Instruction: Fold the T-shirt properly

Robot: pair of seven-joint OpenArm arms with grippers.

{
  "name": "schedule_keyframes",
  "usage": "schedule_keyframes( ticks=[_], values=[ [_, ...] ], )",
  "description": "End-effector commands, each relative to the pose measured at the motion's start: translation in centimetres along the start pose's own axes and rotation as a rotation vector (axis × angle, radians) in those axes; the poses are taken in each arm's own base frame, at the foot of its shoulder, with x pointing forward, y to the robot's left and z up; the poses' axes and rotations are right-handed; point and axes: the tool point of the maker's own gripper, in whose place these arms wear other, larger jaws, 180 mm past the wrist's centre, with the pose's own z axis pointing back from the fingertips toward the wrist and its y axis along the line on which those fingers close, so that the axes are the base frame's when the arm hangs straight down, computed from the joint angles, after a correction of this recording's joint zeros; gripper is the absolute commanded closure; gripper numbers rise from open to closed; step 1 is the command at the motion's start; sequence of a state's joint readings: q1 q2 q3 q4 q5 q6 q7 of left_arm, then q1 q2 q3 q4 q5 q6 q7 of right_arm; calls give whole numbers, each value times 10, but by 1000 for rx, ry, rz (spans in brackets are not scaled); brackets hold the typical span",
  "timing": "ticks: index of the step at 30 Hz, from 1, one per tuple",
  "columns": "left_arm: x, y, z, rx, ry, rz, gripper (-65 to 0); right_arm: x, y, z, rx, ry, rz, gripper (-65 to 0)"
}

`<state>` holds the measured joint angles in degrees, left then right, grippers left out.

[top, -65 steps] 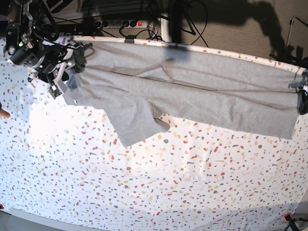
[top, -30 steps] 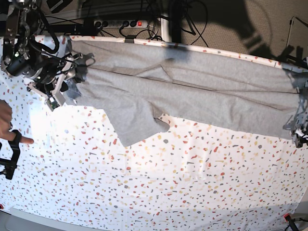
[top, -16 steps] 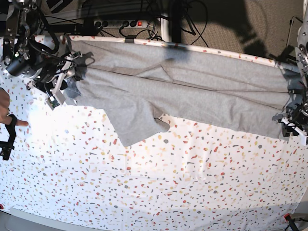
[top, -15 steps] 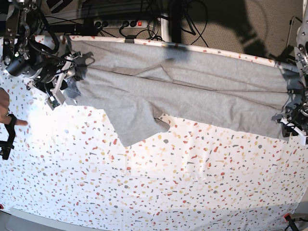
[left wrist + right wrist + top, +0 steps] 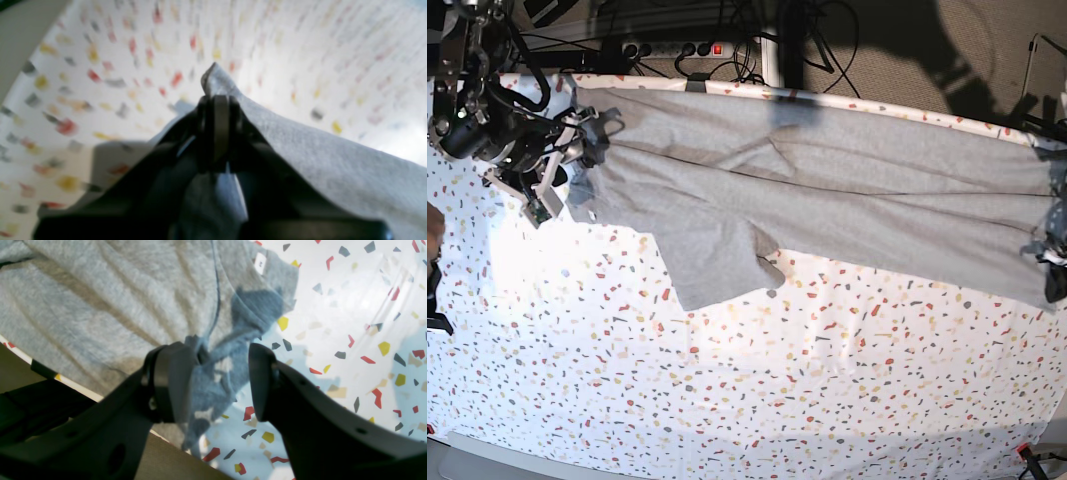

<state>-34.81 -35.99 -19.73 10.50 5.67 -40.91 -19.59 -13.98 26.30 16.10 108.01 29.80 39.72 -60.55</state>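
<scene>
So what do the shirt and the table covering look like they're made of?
The T-shirt looks like soft heathered grey knit, probably cotton jersey: matte, flecked, creasing easily. The table covering seems a thin white sheet printed with small coloured flecks; its faint sheen and ripples suggest plastic or coated cloth, though that is uncertain.

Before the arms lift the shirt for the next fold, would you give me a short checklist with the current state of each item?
1. Left gripper shut on a T-shirt corner: ok.
2. Right gripper closed on fabric: not ok; jaws apart, the cloth lies below them.
3. Shirt lying flat: not ok; a sleeve sticks out toward the table's near side, and creases run lengthwise.
4. Far edge fully on the table: cannot tell; it runs along the rim.
5. Lettering side: cannot tell; only plain grey shows.
</scene>
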Motion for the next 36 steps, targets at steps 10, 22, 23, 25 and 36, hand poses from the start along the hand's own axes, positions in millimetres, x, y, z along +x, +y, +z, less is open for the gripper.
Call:
schedule_keyframes(
  ticks=[10, 22, 23, 25, 36],
  values=[
    [42, 75, 32, 166, -19, 122, 0, 13, -5, 6, -14, -47, 14, -316],
    [-1, 84, 49, 181, 208, 139, 0, 17, -5, 6, -14, -70, 13, -316],
    [-3, 88, 54, 190, 218, 134, 0, 18, -5, 6, -14, -73, 13, -316],
    [-9, 96, 63, 205, 252, 129, 0, 18, -6, 6, -17, -78, 6, -316],
    [-1, 77, 69, 122, 335, 259, 0, 24, 7, 0, 10, -116, -42, -316]
  ],
)
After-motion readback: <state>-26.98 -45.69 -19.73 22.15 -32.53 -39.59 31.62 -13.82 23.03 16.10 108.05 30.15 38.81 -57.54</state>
